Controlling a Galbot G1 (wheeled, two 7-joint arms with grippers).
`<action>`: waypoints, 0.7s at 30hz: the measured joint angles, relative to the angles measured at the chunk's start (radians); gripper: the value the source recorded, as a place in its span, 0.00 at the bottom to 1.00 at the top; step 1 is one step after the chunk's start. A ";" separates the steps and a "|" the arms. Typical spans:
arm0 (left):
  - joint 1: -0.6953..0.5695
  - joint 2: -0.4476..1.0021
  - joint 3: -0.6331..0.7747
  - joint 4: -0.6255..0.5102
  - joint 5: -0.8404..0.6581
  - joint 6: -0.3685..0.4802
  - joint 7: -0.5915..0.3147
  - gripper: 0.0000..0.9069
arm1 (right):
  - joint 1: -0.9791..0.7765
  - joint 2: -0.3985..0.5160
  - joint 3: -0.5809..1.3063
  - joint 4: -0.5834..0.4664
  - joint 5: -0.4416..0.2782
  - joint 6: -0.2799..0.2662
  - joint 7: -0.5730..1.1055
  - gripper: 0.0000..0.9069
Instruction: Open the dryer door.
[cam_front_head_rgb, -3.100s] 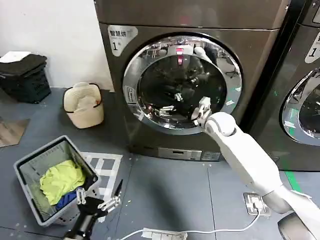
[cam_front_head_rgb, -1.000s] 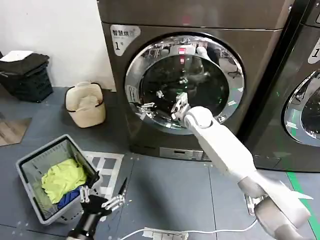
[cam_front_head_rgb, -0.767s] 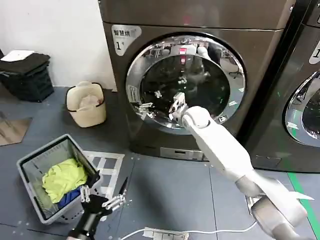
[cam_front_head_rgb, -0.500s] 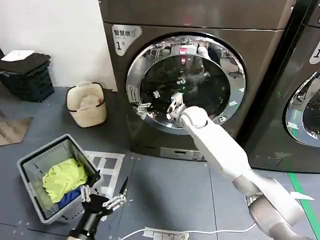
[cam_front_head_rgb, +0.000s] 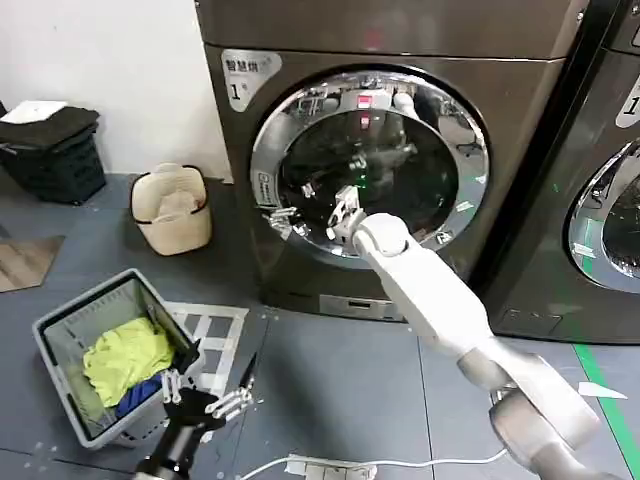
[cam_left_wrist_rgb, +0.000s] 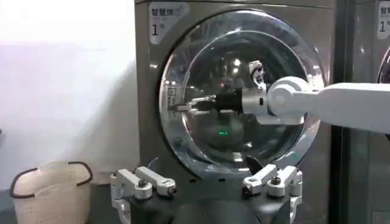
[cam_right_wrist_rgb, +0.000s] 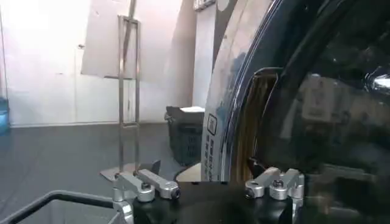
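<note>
1. Two arms on my rig, and one is doing the job: the right gripper (cam_front_head_rgb: 340, 212) is stretched out in front of the dryer door (cam_front_head_rgb: 300, 110), low on the glass and toward the rim's left side. From the left wrist camera I see the same gripper (cam_left_wrist_rgb: 196, 105) side-on, its fingers pointing at the left stretch of the chrome rim.

2. The door sits shut and flush on the bronze-grey machine (cam_front_head_rgb: 520, 110) marked "1", with the chrome ring unbroken all the way round and the dark glass facing me.

3. Through the right wrist camera I have the rim (cam_right_wrist_rgb: 226, 91) close ahead, and just inside it a recess (cam_right_wrist_rgb: 256, 122) that I take to be the pull handle. My right fingers (cam_right_wrist_rgb: 146, 184) stand spread, with nothing between them.

4. I judge that I am in the reach-for-the-handle step: lined up near the left edge, no hold made, door not yet budged.

5. Next I need to ease the fingers forward into that recess, hook or close behind the lip, then draw back along an arc, since the hinge looks to be on the far right side. A straight pull risks slipping off the polished rim.

6. The left gripper (cam_front_head_rgb: 205, 405) hangs low near the floor, just beside the grey laundry basket (cam_front_head_rgb: 60, 330) holding yellow cloth, fingers spread and idle.
</note>
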 joint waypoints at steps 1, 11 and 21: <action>0.000 0.000 0.000 0.000 0.000 0.000 0.000 1.00 | 0.000 0.001 -0.001 0.000 -0.002 -0.001 0.000 1.00; 0.000 0.001 0.002 0.001 0.001 0.000 0.000 1.00 | -0.002 0.011 -0.015 -0.008 -0.031 -0.015 0.001 1.00; -0.002 0.001 0.002 0.003 0.001 -0.001 0.000 1.00 | -0.002 0.007 -0.035 0.002 -0.030 -0.015 -0.049 1.00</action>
